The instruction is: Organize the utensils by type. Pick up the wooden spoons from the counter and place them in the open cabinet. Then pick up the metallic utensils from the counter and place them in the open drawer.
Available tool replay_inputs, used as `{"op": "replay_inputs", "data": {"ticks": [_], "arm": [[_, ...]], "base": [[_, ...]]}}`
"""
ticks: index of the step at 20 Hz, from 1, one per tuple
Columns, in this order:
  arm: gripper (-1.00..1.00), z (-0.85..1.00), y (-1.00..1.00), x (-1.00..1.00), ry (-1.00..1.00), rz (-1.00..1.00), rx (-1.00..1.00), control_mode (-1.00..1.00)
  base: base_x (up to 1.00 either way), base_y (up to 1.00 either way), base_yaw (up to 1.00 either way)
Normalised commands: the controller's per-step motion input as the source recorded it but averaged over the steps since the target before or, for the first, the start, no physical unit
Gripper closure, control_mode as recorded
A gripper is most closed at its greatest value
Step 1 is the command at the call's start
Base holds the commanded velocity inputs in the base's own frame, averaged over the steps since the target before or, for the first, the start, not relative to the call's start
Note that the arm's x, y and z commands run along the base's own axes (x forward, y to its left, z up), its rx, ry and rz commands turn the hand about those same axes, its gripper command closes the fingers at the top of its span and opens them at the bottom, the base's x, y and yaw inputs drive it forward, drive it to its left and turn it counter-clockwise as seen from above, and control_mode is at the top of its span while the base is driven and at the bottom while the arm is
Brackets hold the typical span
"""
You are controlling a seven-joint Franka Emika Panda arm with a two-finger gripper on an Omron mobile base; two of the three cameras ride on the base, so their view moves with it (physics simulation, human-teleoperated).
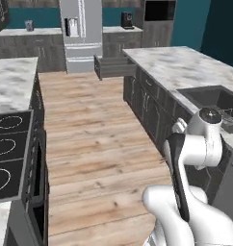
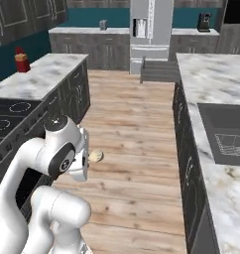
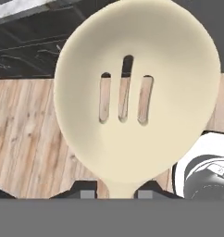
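My gripper [image 3: 117, 192] is shut on a wooden spoon [image 3: 132, 88] with a pale cream slotted head. In the hand view the head rises large from between the two finger tips, above the wood floor. In the right base view the cream head [image 2: 95, 156] pokes out beside my white arm, over the floor between the two runs of cabinets. The open drawer [image 1: 113, 67] [image 2: 159, 69] juts from the far end of the marble counter [image 1: 186, 67] [image 2: 211, 74] on the right.
A sink [image 1: 214, 98] [image 2: 226, 131] is set into the right counter. On the left are a black cooktop [image 1: 7, 149] [image 2: 8, 119], a marble counter and a red bottle [image 2: 21, 60]. A steel fridge [image 1: 80, 33] [image 2: 150, 30] stands at the back. The wood floor aisle runs between the counters.
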Motion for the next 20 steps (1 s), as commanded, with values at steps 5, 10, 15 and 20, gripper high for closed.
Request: {"op": "replay_inputs", "data": {"ticks": [5,10,15,20], "arm": [[1.0,0.0,0.0,0.0,0.0,0.0,0.0,1.0],[1.0,0.0,0.0,0.0,0.0,0.0,0.0,1.0],[1.0,0.0,0.0,0.0,0.0,0.0,0.0,1.0],[1.0,0.0,0.0,0.0,0.0,0.0,0.0,1.0]], "base": [[-0.38,0.0,0.74],[-0.4,0.0,0.74],[-0.36,0.0,0.77],[-0.34,0.0,0.78]]}}
